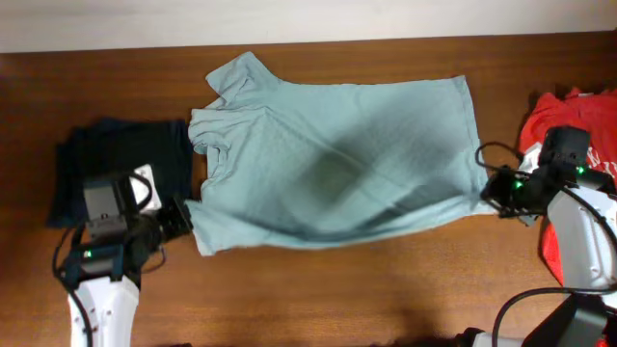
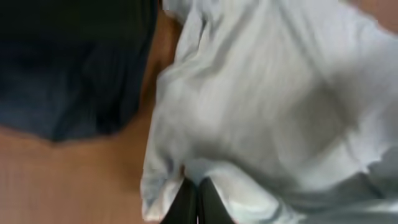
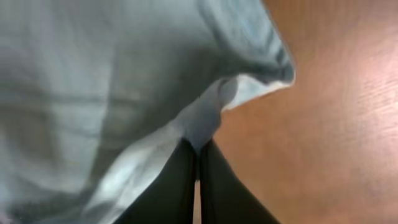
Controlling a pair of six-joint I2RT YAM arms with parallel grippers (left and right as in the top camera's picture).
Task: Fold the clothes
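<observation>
The pale grey-blue T-shirt (image 1: 337,159) lies spread across the middle of the table, collar end to the left and hem to the right. My left gripper (image 1: 185,220) is shut on its near left corner. In the left wrist view the black fingers (image 2: 188,200) pinch a fold of the shirt (image 2: 280,93). My right gripper (image 1: 488,189) is shut on the shirt's near right corner. In the right wrist view its fingers (image 3: 177,186) meet on a tuck of the cloth (image 3: 93,81). The near edge sags between the two grips, with a shadow under the shirt's middle.
A folded dark navy shirt (image 1: 120,159) lies at the left beside my left arm and also shows as the navy shirt (image 2: 68,62) in the left wrist view. A red shirt (image 1: 564,116) lies bunched at the right edge, partly under my right arm. Brown wooden table (image 1: 347,289) surrounds them.
</observation>
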